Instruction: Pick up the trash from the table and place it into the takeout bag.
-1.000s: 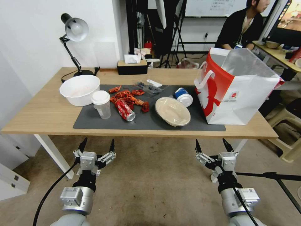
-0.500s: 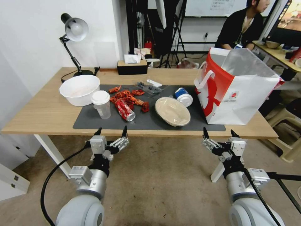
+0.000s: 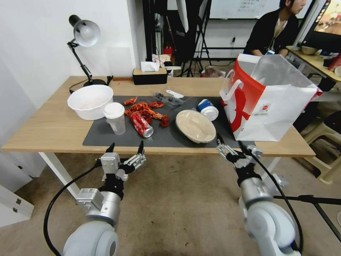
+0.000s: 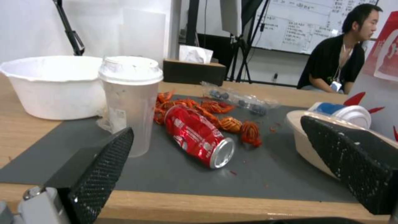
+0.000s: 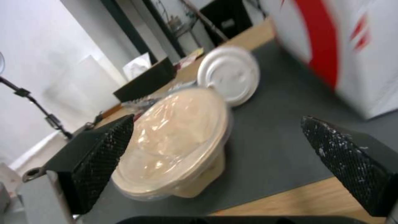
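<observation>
Worktop (image 3: pixel 46 131): one I can count, long and rectangular, light wood grain on white legs.
Mat (image 3: pixel 106 137): one dark grey sheet, flat and matte, laid across the worktop's middle.
Takeout bag (image 3: pixel 280 113): one boxy white bag with broad red panels, white loop handles and a crinkled clear liner, standing upright on the mat's right end.
White bowl (image 3: pixel 90 101): one deep round plastic bowl at the mat's left far corner.
Beige bowl (image 3: pixel 195 126): one shallow round bowl under a glossy clear lid, on the mat left of the bag.
Cup (image 3: pixel 114 118): one clear plastic cup with a white lid, upright, just in front of the white bowl.
Can (image 3: pixel 141 124): one red metal can, dented, lying on its side right of the cup.
Tub (image 3: pixel 208 109): one small blue-and-white tub on its side, between beige bowl and bag.
Leftovers (image 3: pixel 144 108): I make out a heap of red shell scraps behind the can; I can't count them, the pieces overlap.
Left tool (image 3: pixel 125 149): I see it just below the worktop's near edge, in front of cup and can, its two black textured fingers (image 4: pixel 99 168) spread apart, gripping nothing.
Right tool (image 3: pixel 230 143): at the near edge beside the beige bowl, fingers spread wide, gripping nothing.
</observation>
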